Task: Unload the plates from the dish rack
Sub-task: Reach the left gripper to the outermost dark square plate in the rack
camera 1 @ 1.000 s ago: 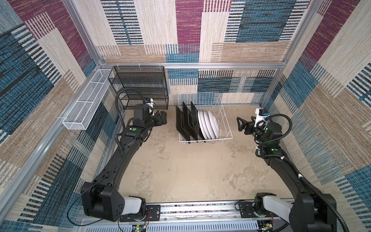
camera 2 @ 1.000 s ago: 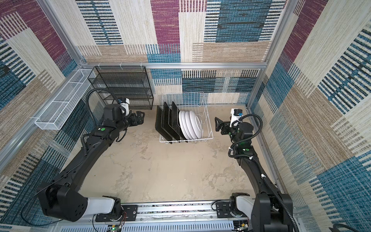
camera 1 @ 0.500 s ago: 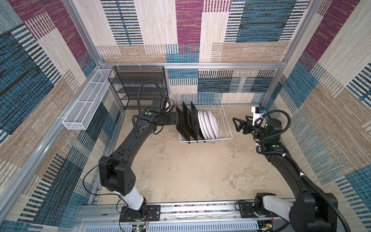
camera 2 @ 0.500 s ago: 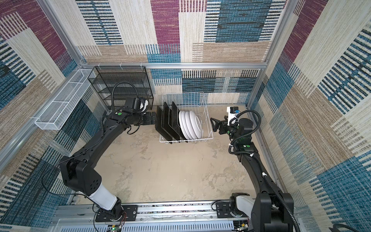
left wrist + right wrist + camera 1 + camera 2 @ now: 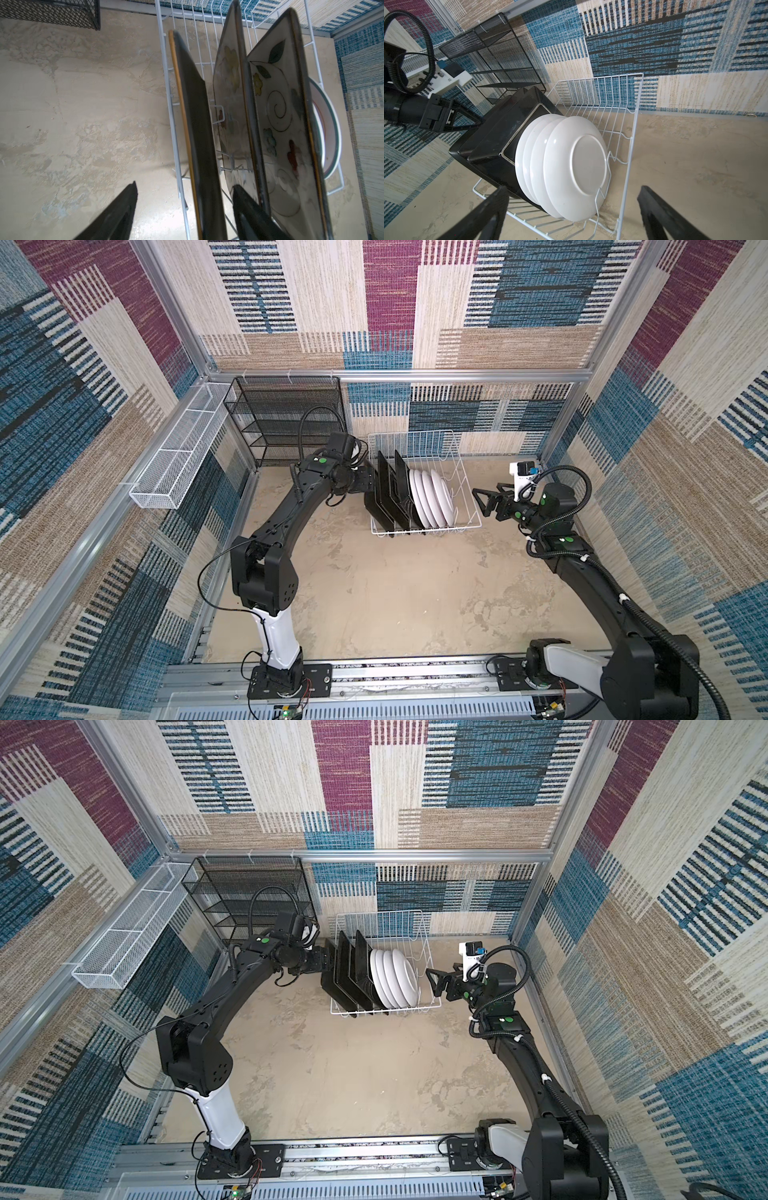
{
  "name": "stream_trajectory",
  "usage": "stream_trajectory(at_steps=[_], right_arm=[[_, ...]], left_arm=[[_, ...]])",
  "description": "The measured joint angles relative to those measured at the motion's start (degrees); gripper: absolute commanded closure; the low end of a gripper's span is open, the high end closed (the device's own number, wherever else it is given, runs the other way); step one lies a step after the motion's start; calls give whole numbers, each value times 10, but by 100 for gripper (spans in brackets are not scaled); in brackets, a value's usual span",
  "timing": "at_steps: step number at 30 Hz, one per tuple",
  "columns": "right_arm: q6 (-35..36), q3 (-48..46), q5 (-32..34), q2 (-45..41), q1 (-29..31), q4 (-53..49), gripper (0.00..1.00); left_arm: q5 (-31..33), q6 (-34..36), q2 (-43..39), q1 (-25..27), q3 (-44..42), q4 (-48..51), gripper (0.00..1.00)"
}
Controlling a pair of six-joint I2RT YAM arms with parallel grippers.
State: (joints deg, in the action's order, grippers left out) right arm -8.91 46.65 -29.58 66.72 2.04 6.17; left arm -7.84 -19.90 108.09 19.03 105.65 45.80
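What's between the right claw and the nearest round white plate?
Only the dish rack's open wire side and empty tines separate the right claw from that plate, in both top views.

Bare floor (image 5: pixel 395 593) before dish rack (image 5: pixel 415 443); plates (image 5: pixel 432 499) tight-packed

I see the dish rack (image 5: pixel 415 443) far centre on the surface (image 5: pixel 395 593) — square plates (image 5: pixel 388 489) in its left half, round plates (image 5: pixel 432 497) just right of them. Mesh shelf unit (image 5: pixel 286 418) far left, basket (image 5: pixel 178 456) left of it.

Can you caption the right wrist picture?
Open right gripper facing four round white plates standing in the dish rack beside black square plates.
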Motion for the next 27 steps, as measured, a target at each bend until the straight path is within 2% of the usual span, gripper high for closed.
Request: stream_trajectory(at_steps=[12,27], right_arm=[[17,9,-15,7,21,-13,1],[49,20,12,5,24,-42,1]], left_arm=[[-16,-14,42,0,37,23,43],[-31,-26,63,2,45,29,51]])
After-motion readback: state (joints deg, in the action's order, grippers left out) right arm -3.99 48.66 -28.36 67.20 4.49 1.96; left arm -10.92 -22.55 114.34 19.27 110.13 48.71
